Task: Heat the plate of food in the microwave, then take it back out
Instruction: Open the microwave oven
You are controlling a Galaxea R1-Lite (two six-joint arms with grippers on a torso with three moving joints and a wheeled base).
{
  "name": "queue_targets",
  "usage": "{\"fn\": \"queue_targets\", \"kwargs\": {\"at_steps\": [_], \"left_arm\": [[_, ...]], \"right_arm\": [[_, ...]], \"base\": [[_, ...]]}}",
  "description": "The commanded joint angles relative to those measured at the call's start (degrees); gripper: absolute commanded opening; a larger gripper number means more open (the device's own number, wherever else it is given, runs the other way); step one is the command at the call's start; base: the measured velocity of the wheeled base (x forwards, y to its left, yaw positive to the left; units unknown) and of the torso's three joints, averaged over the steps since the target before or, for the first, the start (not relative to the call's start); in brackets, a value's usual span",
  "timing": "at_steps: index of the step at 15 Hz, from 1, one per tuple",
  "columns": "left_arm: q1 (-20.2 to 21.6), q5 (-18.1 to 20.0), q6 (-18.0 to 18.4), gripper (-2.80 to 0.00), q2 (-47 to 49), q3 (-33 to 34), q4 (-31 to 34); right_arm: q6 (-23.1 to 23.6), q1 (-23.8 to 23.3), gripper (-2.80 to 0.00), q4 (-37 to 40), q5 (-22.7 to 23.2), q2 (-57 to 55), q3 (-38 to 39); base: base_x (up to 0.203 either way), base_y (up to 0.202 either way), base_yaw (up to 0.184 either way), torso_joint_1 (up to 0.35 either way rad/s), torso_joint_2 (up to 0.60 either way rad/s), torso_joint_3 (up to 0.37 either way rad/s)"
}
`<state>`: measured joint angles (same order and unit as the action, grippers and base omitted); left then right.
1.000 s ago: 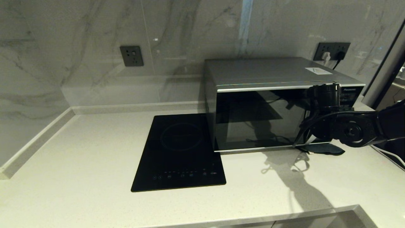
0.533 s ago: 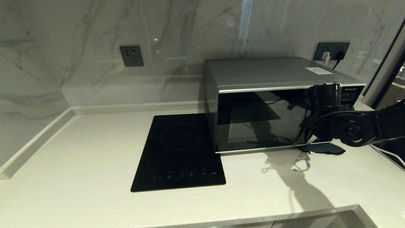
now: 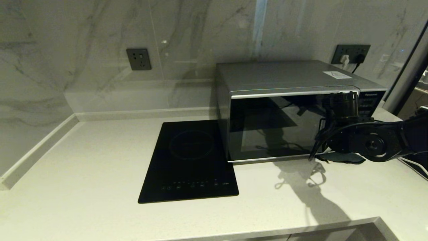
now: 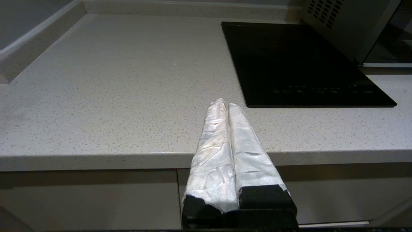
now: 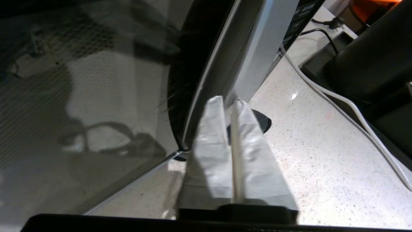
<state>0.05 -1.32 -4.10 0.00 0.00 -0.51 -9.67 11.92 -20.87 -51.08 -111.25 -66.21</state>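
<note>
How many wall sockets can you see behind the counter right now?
2. One dark socket on the marble wall, left of the microwave. One socket panel behind the microwave's right rear corner, with plugs in it. Others could be hidden behind the microwave.

Speckled off-white countertop (image 3: 83,160). Black induction hob (image 3: 189,160) lies flat on it. Silver microwave (image 3: 287,100) stands just beside the hob.

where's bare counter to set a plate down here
Bare counter runs from the left wall ledge to the hob, and along the front edge below hob and microwave. Crowded at the microwave's right, where the right gripper and cables sit.
</note>
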Motion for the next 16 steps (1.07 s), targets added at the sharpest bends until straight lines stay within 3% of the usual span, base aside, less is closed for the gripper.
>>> {"fn": "queue_targets", "kwargs": {"at_steps": [1,14,15,16], "left_arm": [[0.0,0.0,0.0,-2.8,0.1,0.0,0.0],[0.0,0.0,0.0,-2.8,0.1,0.0,0.0],[0.0,0.0,0.0,-2.8,0.1,0.0,0.0],[0.0,0.0,0.0,-2.8,0.1,0.0,0.0]], "right_arm": [[-0.1,0.5,-2.8,-0.7,-0.5,1.2,1.5],[0.2,1.8,-2.8,-0.7,-0.4,3.9,2.9],[0.3,1.8,0.0,-0.6,-0.3,4.0,2.9],[0.3,1.8,0.0,-0.5,-0.3,4.2,3.0]], "base": [[0.0,0.0,0.0,0.0,0.0,0.0],[0.0,0.0,0.0,0.0,0.0,0.0],[0.0,0.0,0.0,0.0,0.0,0.0],[0.0,0.0,0.0,0.0,0.0,0.0]]}}
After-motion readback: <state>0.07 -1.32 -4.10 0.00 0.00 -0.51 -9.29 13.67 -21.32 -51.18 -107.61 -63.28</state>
